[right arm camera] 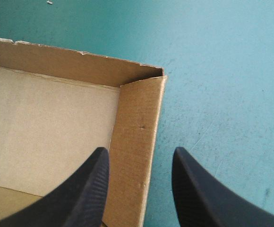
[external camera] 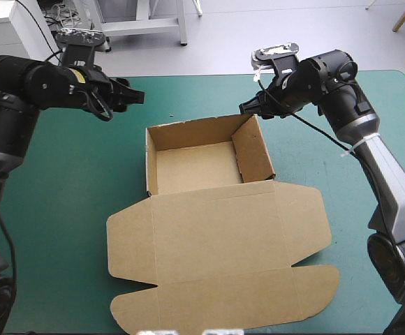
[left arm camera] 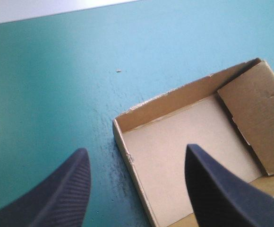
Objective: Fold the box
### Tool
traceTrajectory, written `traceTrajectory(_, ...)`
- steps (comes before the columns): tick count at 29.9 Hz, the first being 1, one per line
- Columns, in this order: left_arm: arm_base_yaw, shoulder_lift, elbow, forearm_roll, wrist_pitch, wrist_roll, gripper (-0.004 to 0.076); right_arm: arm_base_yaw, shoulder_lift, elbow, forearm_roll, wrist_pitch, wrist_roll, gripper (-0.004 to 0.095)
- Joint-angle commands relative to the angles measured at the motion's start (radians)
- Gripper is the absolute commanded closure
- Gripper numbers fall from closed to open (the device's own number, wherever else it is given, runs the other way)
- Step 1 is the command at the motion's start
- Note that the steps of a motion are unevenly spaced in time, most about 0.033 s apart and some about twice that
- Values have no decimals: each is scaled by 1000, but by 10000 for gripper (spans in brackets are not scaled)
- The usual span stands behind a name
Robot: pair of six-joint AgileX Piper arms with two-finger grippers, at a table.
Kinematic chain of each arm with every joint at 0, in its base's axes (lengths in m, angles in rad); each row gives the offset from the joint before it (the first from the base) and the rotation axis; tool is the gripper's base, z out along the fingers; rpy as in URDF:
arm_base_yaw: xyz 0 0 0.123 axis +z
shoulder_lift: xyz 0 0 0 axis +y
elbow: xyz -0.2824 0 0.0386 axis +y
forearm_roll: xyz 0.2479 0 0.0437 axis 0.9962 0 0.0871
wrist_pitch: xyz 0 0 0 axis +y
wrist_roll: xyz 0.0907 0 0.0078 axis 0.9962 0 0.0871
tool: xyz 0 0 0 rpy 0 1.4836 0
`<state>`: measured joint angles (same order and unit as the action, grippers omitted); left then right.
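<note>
High view: brown cardboard box [external camera: 195, 167] sits mid-table on teal-green cover [external camera: 56, 209]; tray walls up, lid [external camera: 216, 230] flat toward near edge. L black fin-fingered gripper [external camera: 134, 96]: jaws apart, empty, hovers near tray's far-left corner; R gripper [external camera: 250, 107]: jaws apart, empty, above right wall [right arm camera: 137, 142]. Est. handling: board light, stiff across panels, weak at creases; likely slides on cover; take hold at lid's free edge or flaps, not wall tops.
</note>
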<state>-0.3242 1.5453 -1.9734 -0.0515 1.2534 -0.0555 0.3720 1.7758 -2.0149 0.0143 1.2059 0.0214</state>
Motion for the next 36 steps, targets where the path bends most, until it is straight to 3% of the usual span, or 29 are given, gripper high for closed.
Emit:
traceTrajectory(1, -8, -99, -30, 5, 21, 14, 321, -6, -48, -31, -6, -37, -6, 506)
traceTrajectory(7, -8, -196, 55, 5, 21, 56, 359, -4, -21, -31, -6, -37, -6, 506)
traceTrajectory(13, -8, -351, 361, 14, 7, 113, 470, -4, 19, -31, -6, -37, -4, 506)
traceTrajectory(26, -8, -890, 1141, 4, -348, 133, 731, -4, 148, -29, -14, -37, -6, 506)
traceTrajectory(36, -8, -1271, 1465, -5, -438, 72, 731, -4, 271, -29, -28, -37, -10, 506)
